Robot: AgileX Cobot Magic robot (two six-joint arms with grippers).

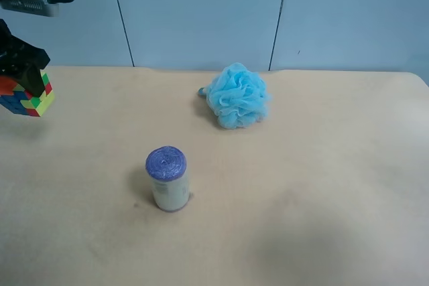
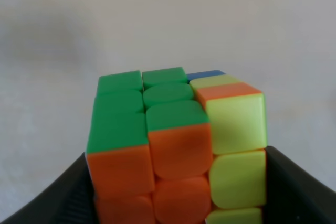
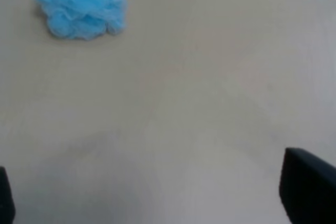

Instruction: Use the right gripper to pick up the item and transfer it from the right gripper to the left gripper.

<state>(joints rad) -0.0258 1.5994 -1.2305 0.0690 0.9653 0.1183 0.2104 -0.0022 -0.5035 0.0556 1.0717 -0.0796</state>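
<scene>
Exterior high: my left gripper (image 1: 25, 72) clamps the cube (image 1: 30, 96) over the table's (image 1: 322, 185) edge at the view's left; pouf (image 1: 236, 96) near the far edge; cylinder (image 1: 167, 179) mid-table; left wrist: cube between my fingers (image 2: 299, 182); right wrist: right gripper (image 3: 157, 192) spread wide, holding nothing.

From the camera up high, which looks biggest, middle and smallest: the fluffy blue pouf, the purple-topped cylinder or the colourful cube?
1. The blue pouf looks biggest.
2. The purple-topped cylinder looks a bit smaller.
3. The puzzle cube looks smallest, but that is unsure: the left gripper and the picture's edge hide part of it.
</scene>
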